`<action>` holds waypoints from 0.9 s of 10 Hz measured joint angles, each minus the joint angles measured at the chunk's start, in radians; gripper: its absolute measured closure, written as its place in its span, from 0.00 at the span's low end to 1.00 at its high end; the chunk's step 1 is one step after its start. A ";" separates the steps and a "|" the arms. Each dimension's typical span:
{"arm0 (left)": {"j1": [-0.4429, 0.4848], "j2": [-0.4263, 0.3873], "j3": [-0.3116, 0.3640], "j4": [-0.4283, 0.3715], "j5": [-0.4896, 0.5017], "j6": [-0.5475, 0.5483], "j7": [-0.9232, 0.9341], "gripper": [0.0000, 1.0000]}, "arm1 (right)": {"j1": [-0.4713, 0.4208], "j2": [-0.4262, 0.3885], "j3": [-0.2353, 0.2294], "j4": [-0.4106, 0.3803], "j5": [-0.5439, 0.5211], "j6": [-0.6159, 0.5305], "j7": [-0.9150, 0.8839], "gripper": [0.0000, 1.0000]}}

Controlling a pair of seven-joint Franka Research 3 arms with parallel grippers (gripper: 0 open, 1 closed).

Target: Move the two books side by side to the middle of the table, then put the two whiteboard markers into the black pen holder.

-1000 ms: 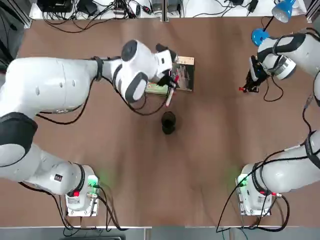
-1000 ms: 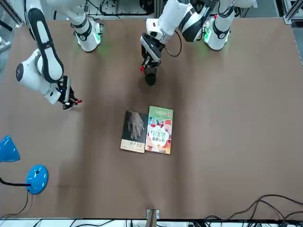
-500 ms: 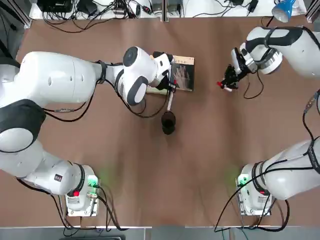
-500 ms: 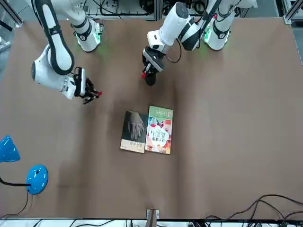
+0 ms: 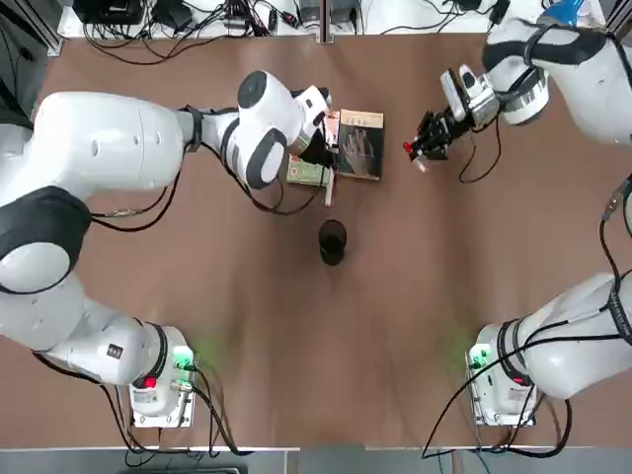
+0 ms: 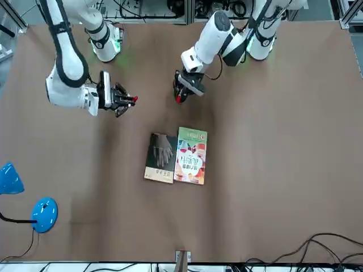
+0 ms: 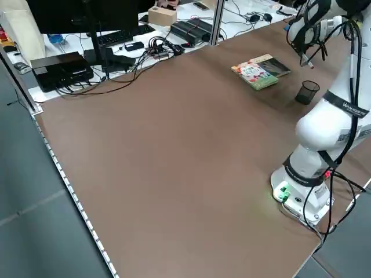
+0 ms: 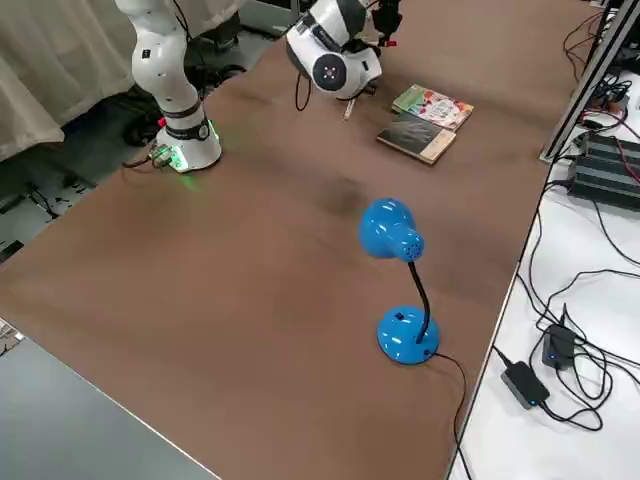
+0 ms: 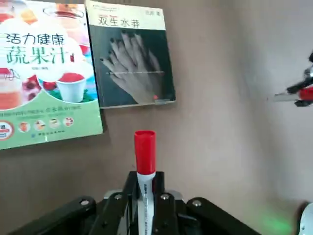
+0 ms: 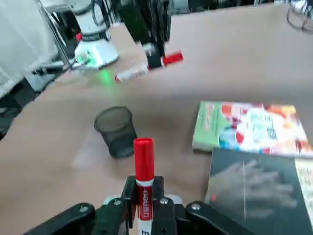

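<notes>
Two glossy white arms with rounded shells and black joint bands; the left arm (image 5: 109, 163) runs from 7 o'clock, the right arm (image 5: 583, 336) from 5 o'clock. Green lights glow on both round bases, thin black cables loop along the links, and the fingers (image 9: 128, 196) are matte black with screws

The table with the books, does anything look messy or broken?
Nothing stands out. The two books lie flat and side by side, the black pen holder stands upright, and each hand, left and right, holds a marker in the air.
</notes>
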 joint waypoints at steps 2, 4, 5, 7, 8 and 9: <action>-0.008 0.000 -0.003 -0.001 0.192 -0.009 -0.154 0.83 | 0.001 0.002 0.000 0.026 0.056 -0.074 0.000 0.83; -0.020 0.022 -0.004 -0.002 0.448 -0.010 -0.353 0.83 | 0.001 0.009 0.000 0.041 0.099 -0.094 0.000 0.83; -0.033 0.035 -0.003 -0.002 0.548 -0.009 -0.447 0.83 | 0.001 0.019 0.000 0.050 0.117 -0.102 0.000 0.83; -0.062 0.046 -0.004 -0.002 0.745 -0.010 -0.662 0.83 | 0.006 0.068 0.000 0.078 0.171 -0.166 -0.016 0.83; -0.072 0.046 -0.004 -0.002 0.851 -0.027 -0.767 0.83 | 0.009 0.105 0.001 0.097 0.188 -0.189 -0.038 0.83; -0.079 0.048 -0.003 -0.003 0.956 -0.064 -0.862 0.83 | 0.010 0.137 0.001 0.115 0.196 -0.196 -0.057 0.83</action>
